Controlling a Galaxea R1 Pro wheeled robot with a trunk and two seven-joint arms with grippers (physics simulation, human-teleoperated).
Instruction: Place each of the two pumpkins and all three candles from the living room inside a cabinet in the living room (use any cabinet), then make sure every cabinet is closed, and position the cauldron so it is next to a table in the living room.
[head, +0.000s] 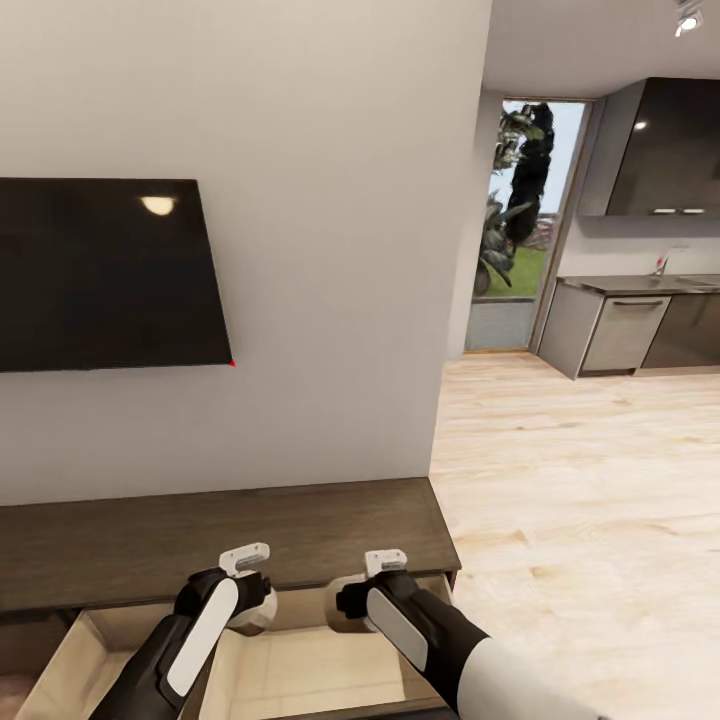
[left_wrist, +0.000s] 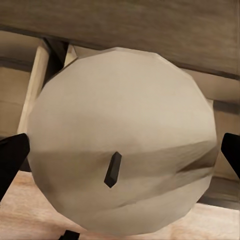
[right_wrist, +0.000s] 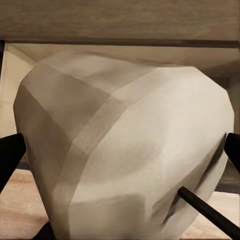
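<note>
Head view: each candle (left_wrist: 120, 145) (right_wrist: 125, 145) is clamped between closed-down fingers of the left gripper (head: 250, 610) and right gripper (head: 350, 605) over the cabinet (head: 220, 540) drawer, where both should be lowered before release.

A dark television (head: 105, 272) hangs on the wall; grey kitchen units (head: 625, 330) stand beyond.

The cabinet (head: 200, 535) has a dark-brown, matt wood-grain top, and its open drawer (head: 300, 680) is lined in pale, smooth beige wood. Both candles (left_wrist: 120, 140) (right_wrist: 125, 145) look matt, waxy and grey-beige, with faceted surfaces. The floor (head: 580, 500) is light, grained wood. The wall-mounted screen (head: 100, 275) is glossy black.
</note>
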